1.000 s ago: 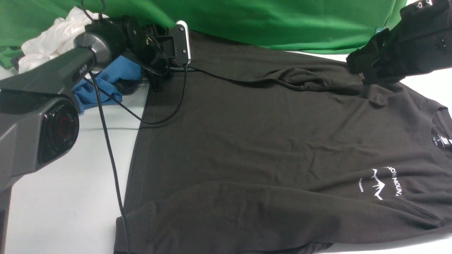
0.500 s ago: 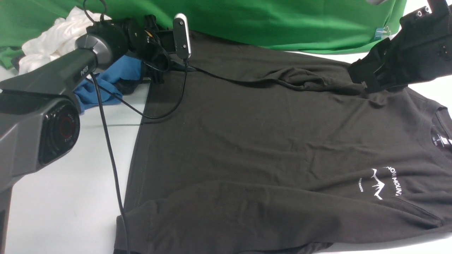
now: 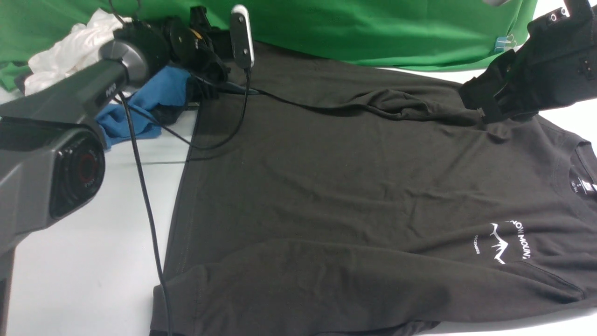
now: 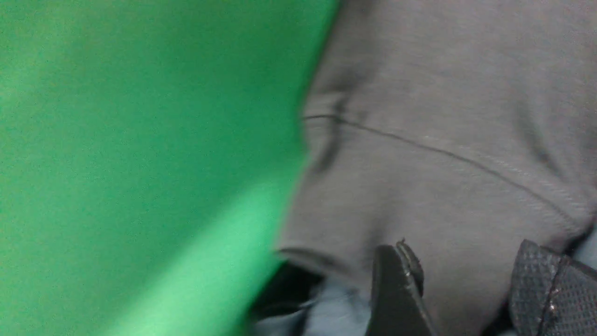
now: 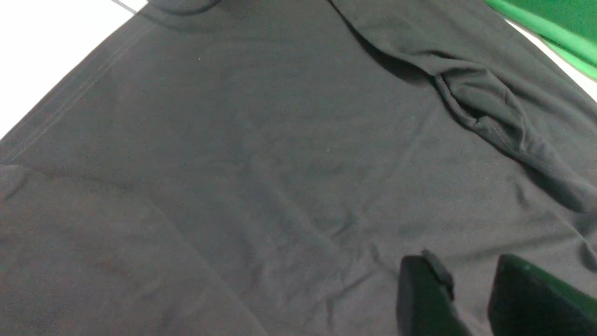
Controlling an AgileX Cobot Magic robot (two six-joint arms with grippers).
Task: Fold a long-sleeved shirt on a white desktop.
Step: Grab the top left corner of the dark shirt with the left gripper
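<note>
The long-sleeved shirt (image 3: 350, 186) is black and lies flat on the white desktop (image 3: 93, 261), hem to the left and collar to the right. Both sleeves are folded across its body. A white mountain logo (image 3: 506, 242) shows near the collar. My left gripper (image 3: 205, 81) is at the far corner of the hem. Seen from the left wrist, the gripper (image 4: 461, 247) has its fingers apart and shirt fabric (image 4: 443, 163) fills the gap. My right gripper (image 3: 480, 105) hovers over the far shoulder. In the right wrist view this gripper (image 5: 466, 259) is open above the cloth (image 5: 280, 163).
A blue garment (image 3: 144, 107) and a white garment (image 3: 70, 51) are heaped at the far left, beside my left arm. A green cloth backdrop (image 3: 373, 28) runs along the far edge. A black cable (image 3: 140, 186) hangs from the left arm over the desk and hem.
The left wrist has risen and tilted back towards the green backdrop, and its cable loop has shifted. The right gripper has barely moved. The shirt lies as before.
</note>
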